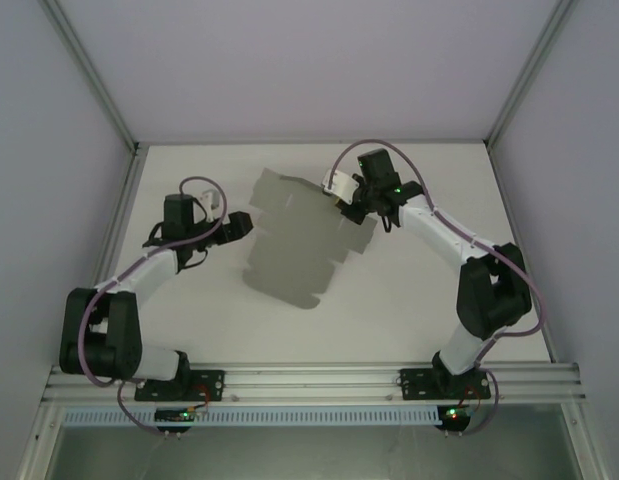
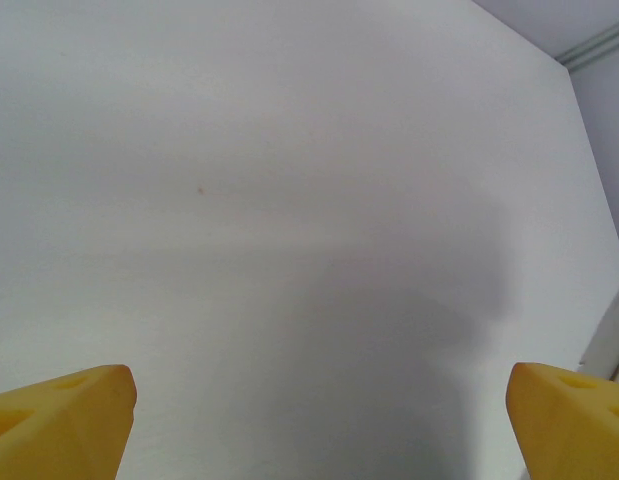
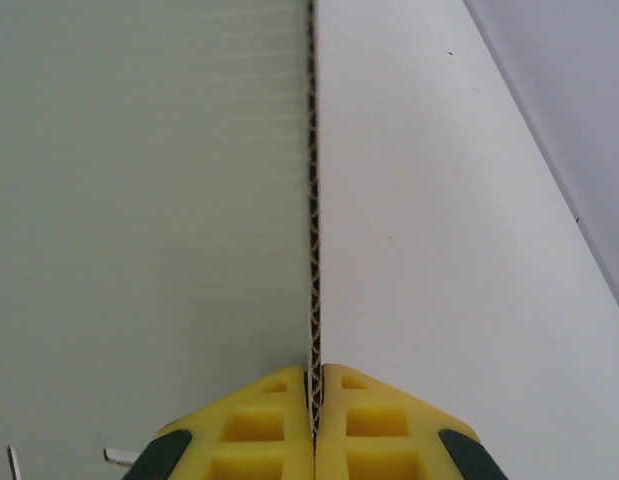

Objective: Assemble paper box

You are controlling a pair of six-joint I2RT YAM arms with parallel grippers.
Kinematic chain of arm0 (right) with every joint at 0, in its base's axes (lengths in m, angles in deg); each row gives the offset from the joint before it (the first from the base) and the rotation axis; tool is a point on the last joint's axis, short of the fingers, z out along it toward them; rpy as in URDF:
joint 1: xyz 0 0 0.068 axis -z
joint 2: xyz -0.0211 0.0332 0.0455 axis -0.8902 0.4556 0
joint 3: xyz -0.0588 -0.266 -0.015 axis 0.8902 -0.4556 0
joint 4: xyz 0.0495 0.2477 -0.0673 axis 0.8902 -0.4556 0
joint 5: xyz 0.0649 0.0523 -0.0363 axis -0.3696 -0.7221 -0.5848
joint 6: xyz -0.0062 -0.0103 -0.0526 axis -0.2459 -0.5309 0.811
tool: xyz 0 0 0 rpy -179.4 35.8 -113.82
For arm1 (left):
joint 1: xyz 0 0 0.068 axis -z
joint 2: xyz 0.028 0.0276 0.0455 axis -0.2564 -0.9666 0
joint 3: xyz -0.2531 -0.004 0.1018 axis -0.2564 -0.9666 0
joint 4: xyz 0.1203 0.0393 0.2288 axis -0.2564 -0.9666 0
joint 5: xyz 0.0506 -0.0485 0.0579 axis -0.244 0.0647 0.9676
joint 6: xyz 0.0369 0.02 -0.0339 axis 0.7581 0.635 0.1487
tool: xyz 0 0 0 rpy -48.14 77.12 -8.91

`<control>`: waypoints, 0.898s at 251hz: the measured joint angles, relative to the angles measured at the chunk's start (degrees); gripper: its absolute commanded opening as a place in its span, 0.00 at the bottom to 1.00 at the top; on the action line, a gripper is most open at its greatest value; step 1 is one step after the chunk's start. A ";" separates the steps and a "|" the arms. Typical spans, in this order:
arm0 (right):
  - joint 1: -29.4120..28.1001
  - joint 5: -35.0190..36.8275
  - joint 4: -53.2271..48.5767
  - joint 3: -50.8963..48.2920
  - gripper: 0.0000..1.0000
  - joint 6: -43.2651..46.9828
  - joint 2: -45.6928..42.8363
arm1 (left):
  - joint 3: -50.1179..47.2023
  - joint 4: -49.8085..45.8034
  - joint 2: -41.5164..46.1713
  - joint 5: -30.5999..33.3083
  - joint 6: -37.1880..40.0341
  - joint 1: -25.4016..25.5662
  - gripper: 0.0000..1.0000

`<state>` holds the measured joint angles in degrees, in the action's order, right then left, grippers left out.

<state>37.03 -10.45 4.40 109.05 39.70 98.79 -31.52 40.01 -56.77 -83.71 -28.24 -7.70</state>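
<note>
Closest to you in the top view, the rail (image 1: 309,380) holds both arm bases along the near edge of the tabletop (image 1: 389,310). Beyond it, the paper box (image 1: 294,245) is a flat grey die-cut sheet spread over the middle of the tabletop, reaching toward the far edge. The right gripper (image 1: 341,205) meets the sheet at its far right corner. The left gripper (image 1: 244,225) sits just beside the sheet's left edge (from up here you cannot tell whether it touches).

From the left wrist, you see two yellow fingertips (image 2: 64,415) at the bottom corners, well apart. The left gripper (image 2: 319,420) is spread wide, with white tabletop (image 2: 239,150) and a soft shadow between and ahead of the fingers.

From the right wrist, the right gripper (image 3: 316,400) has its yellow pads (image 3: 374,430) pressed together on the corrugated edge of the paper box (image 3: 139,200). That edge runs straight up the middle of the frame. The sheet's pale grey face lies to its left and white tabletop (image 3: 419,250) to its right.
</note>
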 measured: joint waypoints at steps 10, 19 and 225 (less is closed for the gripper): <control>0.00 -0.02 0.02 -0.07 0.00 -0.02 -0.17 | 0.02 0.39 -0.42 -0.02 -0.15 -0.04 0.93; 0.00 0.00 0.20 -0.17 0.00 -0.02 -0.31 | 0.09 0.46 -1.05 -0.15 -0.20 -0.02 0.93; -7.43 9.49 3.06 -2.23 0.00 -1.07 -0.42 | 5.44 7.50 -10.32 -12.70 0.33 7.26 0.74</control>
<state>29.60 -0.96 7.46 106.82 38.63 98.37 -26.08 47.51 -67.09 -96.41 -27.92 -0.44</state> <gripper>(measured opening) 0.059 0.771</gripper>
